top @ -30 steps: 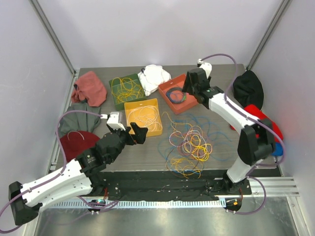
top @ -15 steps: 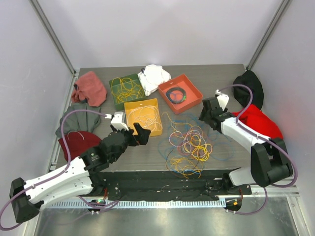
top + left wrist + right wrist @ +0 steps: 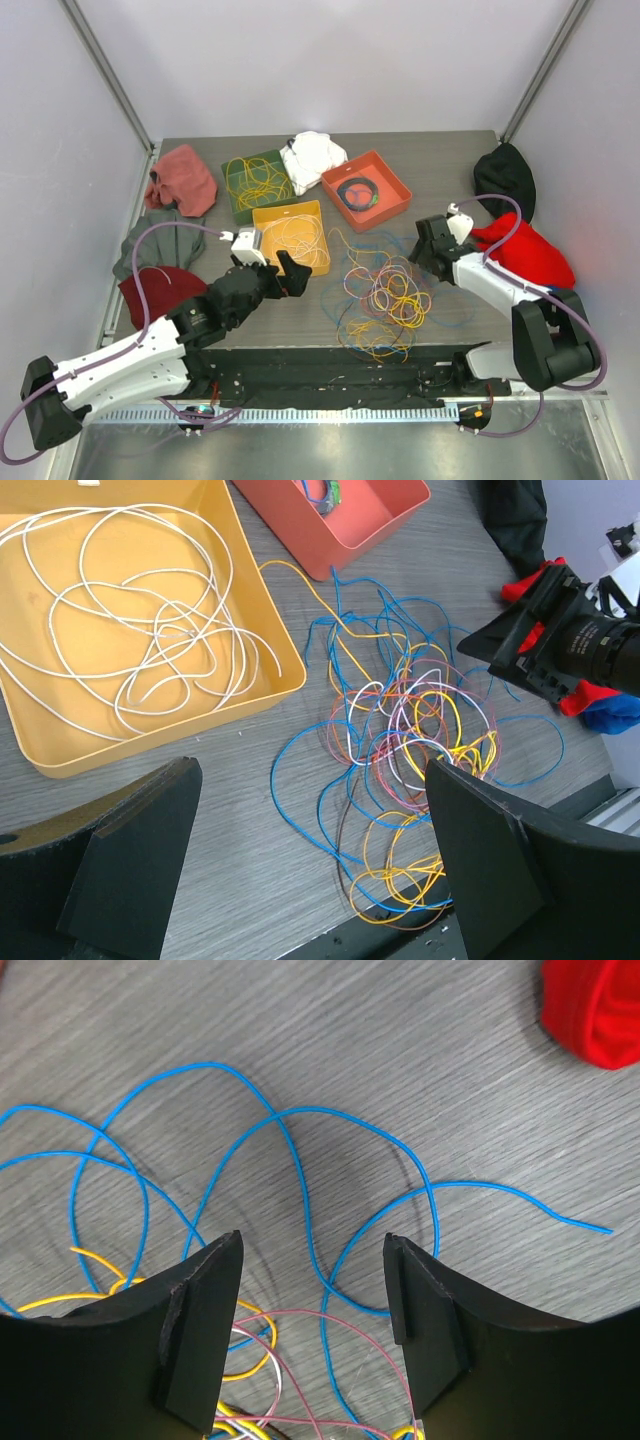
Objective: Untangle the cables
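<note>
**Both grippers open, tangle lying loose beside the yellow tray**

The cables [image 3: 385, 295] sprawl on the table just beside the yellow tray [image 3: 160, 738], on my right arm's side. Blue, yellow, pink and white loops cross each other. White wire lies coiled inside that tray. Behind it stand a green tray [image 3: 283, 163] of yellow wire and an orange tray [image 3: 390, 209] holding a dark coil I cannot make out. A white cloth [image 3: 312, 158] lies between those two.

My own fingers cut off the tangle's near edge in both wrist views.

My left gripper [image 3: 315, 865] hangs at the yellow tray's near corner, jaws wide apart. My right gripper [image 3: 312, 1320] hovers low over blue strands on the tangle's far side from the tray, jaws apart, gripping nothing.
</note>
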